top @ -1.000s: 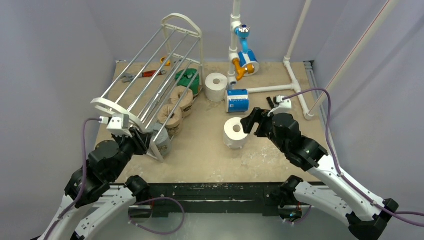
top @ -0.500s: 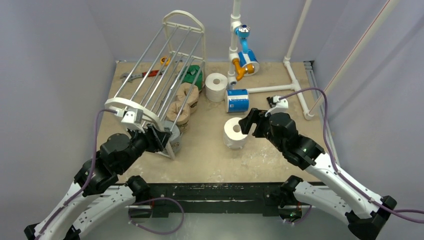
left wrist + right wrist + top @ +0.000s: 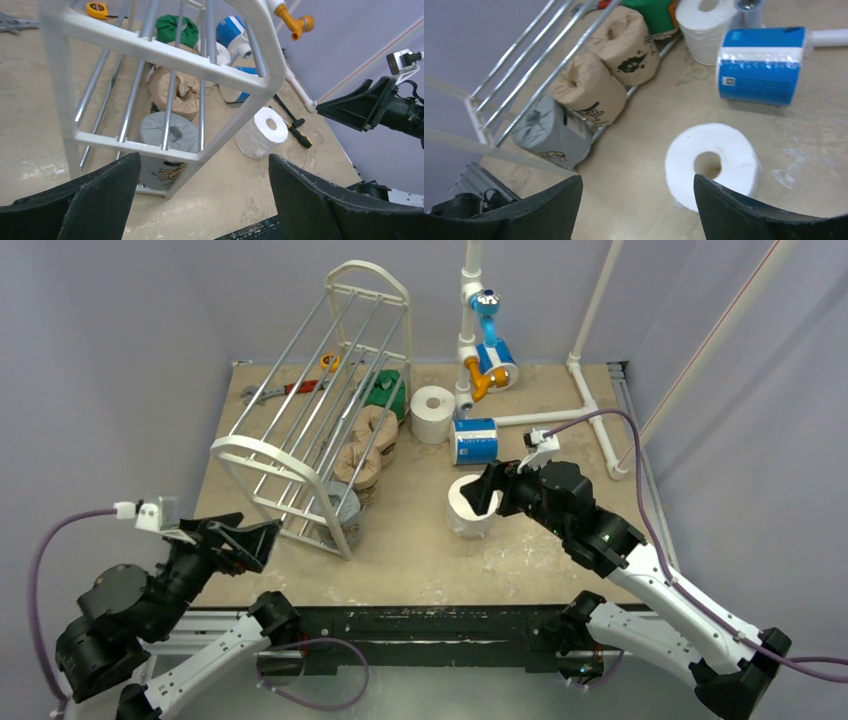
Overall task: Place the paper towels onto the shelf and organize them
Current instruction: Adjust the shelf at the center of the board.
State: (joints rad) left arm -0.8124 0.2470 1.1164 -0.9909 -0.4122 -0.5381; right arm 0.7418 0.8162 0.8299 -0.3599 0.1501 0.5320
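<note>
The left gripper (image 3: 258, 543) hangs wide open and empty just off the near end frame of the shelf (image 3: 250, 452), which stands free on the table (image 3: 400, 560). 4 paper towels line the lowest rods on the shelf's right side: a grey roll (image 3: 551, 132), 2 tan rolls (image 3: 586, 90) and a green roll (image 3: 656, 12). Whether they sit on the rods or on the table beside them is unclear. 4 more lie loose: a white roll (image 3: 711, 162) standing core-up, a blue-white roll (image 3: 759, 65) on its side, a second white roll (image 3: 709, 25) near the pipe frame (image 3: 590, 360), and a second blue-white roll behind the pipes. The right gripper (image 3: 485, 490) hovers directly above the nearer white roll, jaws broadly spread, gripping nothing. The likely trouble is the grasp: soft paper may squash, or an off-centre close could push the roll over and send it rolling toward the table edge. The shelf looks light, so a brush from the left arm, or a roll pressed hard against the rods, could shift or tip it and scatter the row.
</note>
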